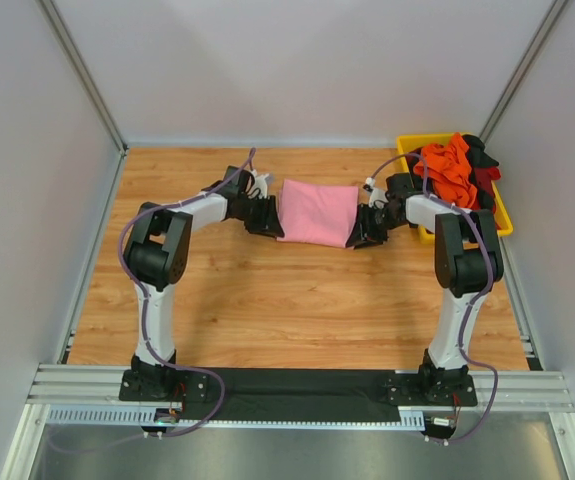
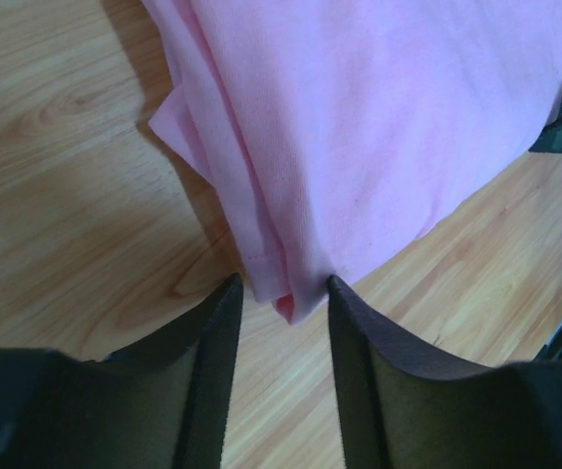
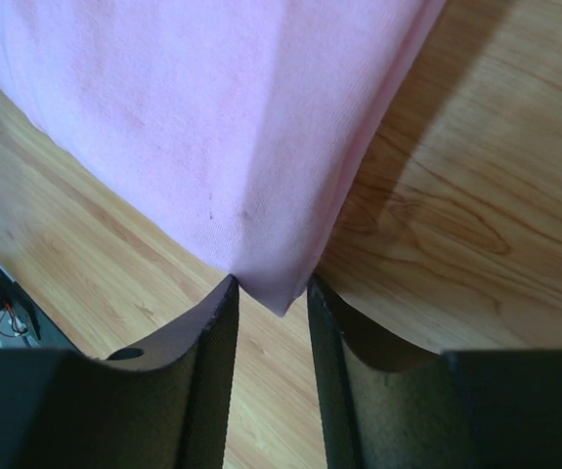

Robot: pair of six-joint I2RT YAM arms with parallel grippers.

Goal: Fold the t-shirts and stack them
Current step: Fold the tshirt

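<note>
Wood surface [image 1: 287, 300], grey walls on three sides. Pink t-shirt [image 1: 317, 212] lies mid-surface, already folded down to a rough rectangle, with its long axis running left-right between the two arms.

Key relation: each arm sits at one short end of the pink t-shirt, pointing inward at it. Left tool [image 2: 282, 285] is at the left end, right tool [image 3: 271, 283] at the right end, both on the near corners. Neither arm is nearer, it's symmetric.

Wrist views: at each end a corner of the pink cloth pokes into the mouth of the fingers [image 2: 217, 332]. Jaws are parted on both tools, wood grain shows in the gap, and nothing is clamped (the left gap looks a bit wider than the right). Layered hems show on the left corner, so several plies are there to catch.

My read: the next move is a two-corner pinch, then a short tug of the near edge toward me. Both jaws need to bite all plies, or the fold opens up.

Other items: yellow bin [image 1: 412, 141] is beyond and to the right of the pink t-shirt, just behind the right tool, and holds an orange t-shirt [image 1: 450, 168] and a black t-shirt [image 1: 479, 152] in a heap. Right arm cable loops near the bin rim, a possible snag on the lift. Nothing lies between the tools and the pink cloth.
</note>
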